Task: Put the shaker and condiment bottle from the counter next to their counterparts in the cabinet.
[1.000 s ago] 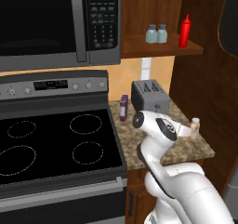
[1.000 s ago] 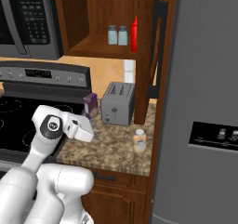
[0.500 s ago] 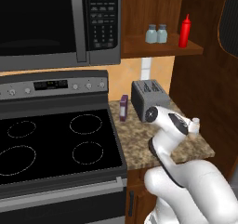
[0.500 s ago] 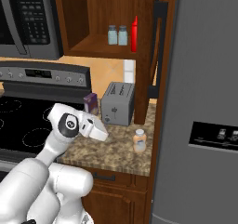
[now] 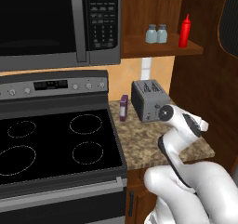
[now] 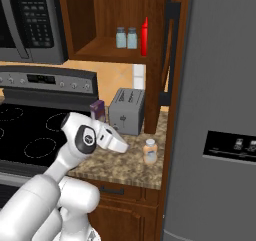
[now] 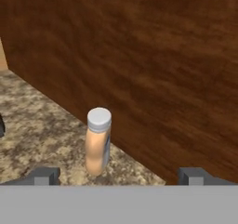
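Condiment bottle (image 7: 98,141) is what you are lined up on: it stands upright on the speckled bench (image 6: 120,167), near the wooden side panel (image 7: 153,69) and apart from the toaster (image 6: 126,111). Your gripper (image 7: 118,175) hangs short of it with the jaws spread wide and empty, the bottle sitting left of centre between the fingertips (image 7: 44,175). Judge it light, rigid and smooth-sided (likely slick plastic), and tall for its narrow foot, so a nudge could tip it. Take hold around the mid-body, below the pale cap (image 7: 99,119), squarely and level. Up in the cabinet (image 5: 153,45), two shakers (image 5: 156,34) stand side by side just left of the red squeeze bottle (image 5: 185,31).
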